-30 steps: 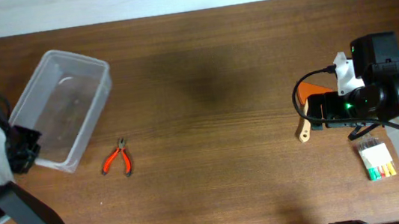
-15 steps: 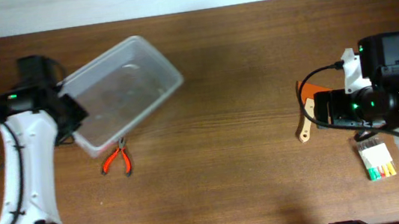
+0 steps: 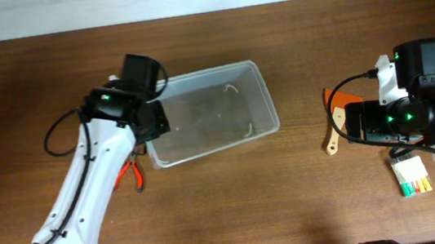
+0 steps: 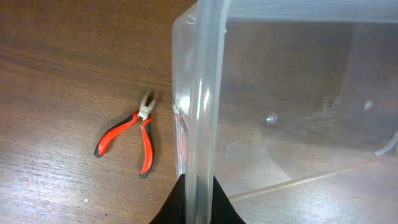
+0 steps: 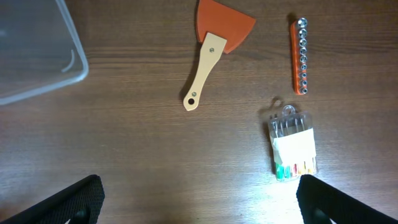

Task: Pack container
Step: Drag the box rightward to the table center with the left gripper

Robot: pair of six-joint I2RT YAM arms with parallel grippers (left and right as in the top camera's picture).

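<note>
The clear plastic container (image 3: pixel 262 92) is held up over the table near its middle, long side running left to right. My left gripper (image 3: pixel 151 120) is shut on the rim of its left short end. In the left wrist view the rim (image 4: pixel 202 93) runs up from between the jaws (image 4: pixel 198 202). The tub looks empty. My right gripper (image 3: pixel 347 123) is open and empty over the table at the right. Its two fingertips show at the bottom corners of the right wrist view (image 5: pixel 199 205). The container's right corner shows in that view (image 5: pixel 37 56).
Red-handled pliers (image 3: pixel 135 174) lie beside the tub's left end, partly under my left arm, and show in the left wrist view (image 4: pixel 134 134). An orange scraper with a wooden handle (image 5: pixel 208 53), an orange bit strip (image 5: pixel 301 56) and a clear tool pack (image 5: pixel 293 144) lie at the right.
My left arm has swung the container from the far left to the table's middle and turned it, with the grip kept on its rim. The right arm has barely moved.
</note>
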